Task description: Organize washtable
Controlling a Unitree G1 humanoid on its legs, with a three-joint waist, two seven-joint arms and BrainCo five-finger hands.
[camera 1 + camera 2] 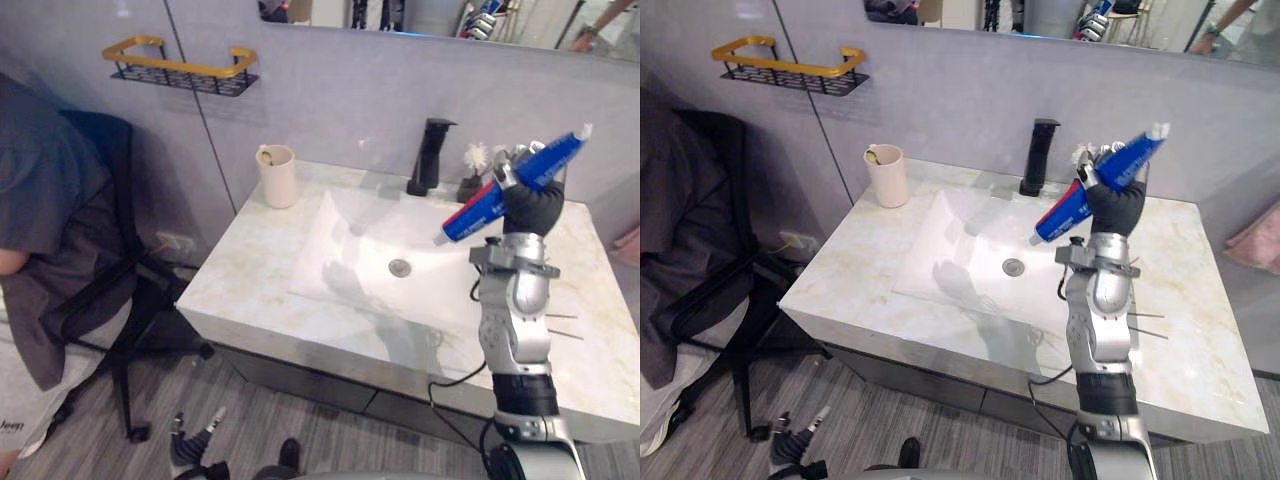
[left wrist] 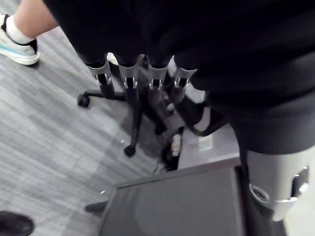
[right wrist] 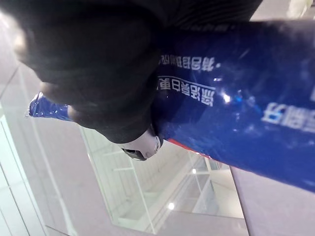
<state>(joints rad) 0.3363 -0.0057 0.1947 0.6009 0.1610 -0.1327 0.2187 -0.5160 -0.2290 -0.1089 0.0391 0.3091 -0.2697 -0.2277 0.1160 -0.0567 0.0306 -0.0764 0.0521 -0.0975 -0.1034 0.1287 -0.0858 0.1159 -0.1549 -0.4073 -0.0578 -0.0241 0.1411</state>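
Toothpaste [image 1: 478,212]: clasped in right robot hand [image 1: 535,205], raised over sink [image 1: 360,240], not yet stowed. Cup [image 1: 277,176] stands at worktop [image 1: 250,270] corner. Left robot hand [image 2: 140,81] hangs slack-fingered.

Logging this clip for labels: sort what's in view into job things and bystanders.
Job: toothpaste tube, raised in the right hand; cup; washtable; left hand, idle near the floor.
Lying about: faucet, flower vase, wall rack, office chair, person.

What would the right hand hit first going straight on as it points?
Probably the grey back wall, beside the small plant: the right hand, holding the toothpaste tube, is raised above the counter. Depth is unclear.
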